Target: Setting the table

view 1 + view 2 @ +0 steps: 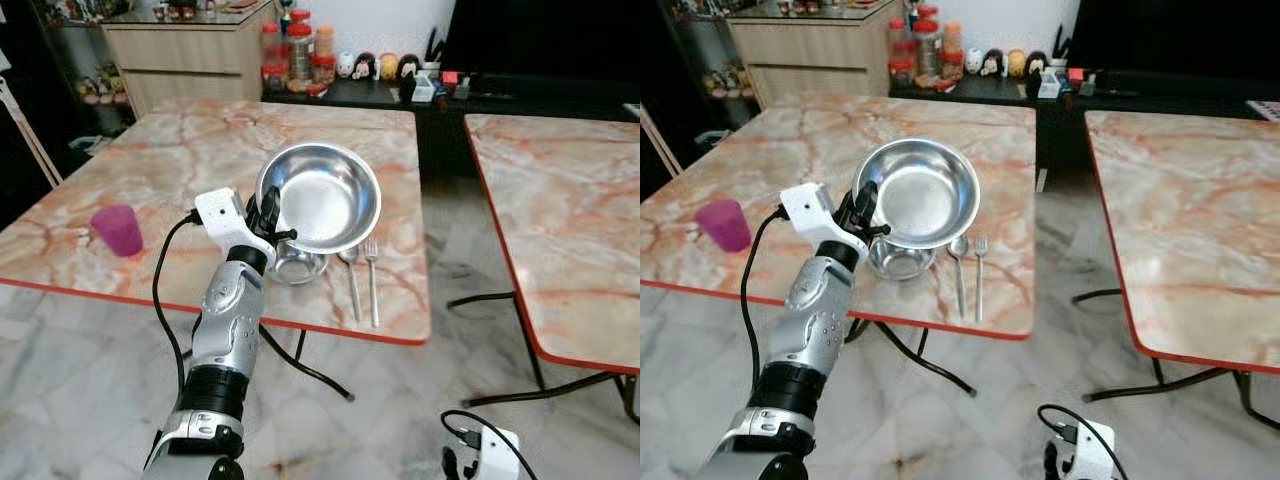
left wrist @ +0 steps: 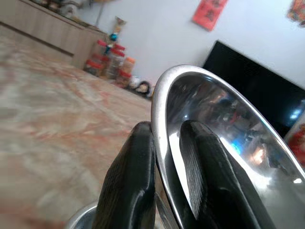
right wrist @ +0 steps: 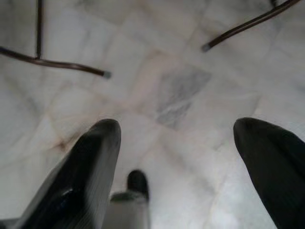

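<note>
Left pincer (image 1: 268, 212) clamped on the rim of the large shiny steel bowl (image 1: 325, 195), one finger (image 2: 205, 176) inside, one outside. Bowl is tilted, held above the small steel bowl (image 1: 298, 266) on the marble-pattern bench (image 1: 180, 160). Steel spoon (image 1: 350, 275) and steel fork (image 1: 372, 280) lie just beside; pink plastic cup (image 1: 118, 230) well apart. Right pincer (image 3: 176, 157) hangs spread over the floor. Advice: level the bowl first, lower clear of the cutlery, release only once it sits flat.
</note>
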Controlling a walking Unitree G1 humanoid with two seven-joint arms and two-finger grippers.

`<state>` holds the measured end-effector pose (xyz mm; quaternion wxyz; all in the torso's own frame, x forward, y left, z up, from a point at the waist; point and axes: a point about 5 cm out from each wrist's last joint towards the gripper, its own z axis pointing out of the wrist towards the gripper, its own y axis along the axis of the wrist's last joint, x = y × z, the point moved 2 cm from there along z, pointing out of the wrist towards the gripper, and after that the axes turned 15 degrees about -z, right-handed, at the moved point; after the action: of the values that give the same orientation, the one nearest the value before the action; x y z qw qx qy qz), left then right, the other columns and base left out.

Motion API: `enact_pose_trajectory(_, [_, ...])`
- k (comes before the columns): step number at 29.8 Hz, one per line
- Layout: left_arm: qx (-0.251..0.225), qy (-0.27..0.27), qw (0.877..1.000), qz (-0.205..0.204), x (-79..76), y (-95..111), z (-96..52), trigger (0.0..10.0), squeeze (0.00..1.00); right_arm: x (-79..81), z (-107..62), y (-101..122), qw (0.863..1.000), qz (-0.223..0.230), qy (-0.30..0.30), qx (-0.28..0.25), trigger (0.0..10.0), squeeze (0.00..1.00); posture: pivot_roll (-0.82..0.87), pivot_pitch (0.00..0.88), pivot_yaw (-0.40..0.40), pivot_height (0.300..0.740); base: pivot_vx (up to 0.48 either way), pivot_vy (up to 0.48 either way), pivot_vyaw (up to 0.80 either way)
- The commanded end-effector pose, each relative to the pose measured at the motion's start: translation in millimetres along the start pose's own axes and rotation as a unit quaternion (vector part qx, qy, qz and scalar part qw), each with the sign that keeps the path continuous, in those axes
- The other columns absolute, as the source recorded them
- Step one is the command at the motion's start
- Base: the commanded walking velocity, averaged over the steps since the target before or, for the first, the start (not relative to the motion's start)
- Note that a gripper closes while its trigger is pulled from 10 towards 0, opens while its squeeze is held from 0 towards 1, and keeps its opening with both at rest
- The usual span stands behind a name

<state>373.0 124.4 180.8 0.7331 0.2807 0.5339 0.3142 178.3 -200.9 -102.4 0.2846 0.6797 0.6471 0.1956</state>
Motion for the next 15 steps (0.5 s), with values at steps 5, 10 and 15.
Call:
enact_pose_trajectory(5, [-0.008,-0.013,1.000,-0.006,-9.1,4.8,2.8,10.0,0.00,-2.9,-0.3,-0.6,1.000,0.001,-0.005,0.000,10.0,0.00,0.02,0.000,-0.020,0.740,0.000,-0.286,0.00])
enact_pose_trajectory(10, [-0.008,-0.014,1.000,-0.005,-9.2,6.0,2.5,10.0,0.00,-2.0,-0.7,-1.9,1.000,0.001,-0.003,0.002,10.0,0.00,0.02,0.000,-0.020,0.740,0.000,-0.283,0.00])
enact_pose_trajectory(15, [-0.006,-0.012,1.000,-0.006,-9.0,4.1,0.9,10.0,0.00,-3.4,-0.5,-1.0,1.000,-0.001,-0.005,0.000,10.0,0.00,0.02,0.000,-0.021,0.740,0.000,-0.286,0.00])
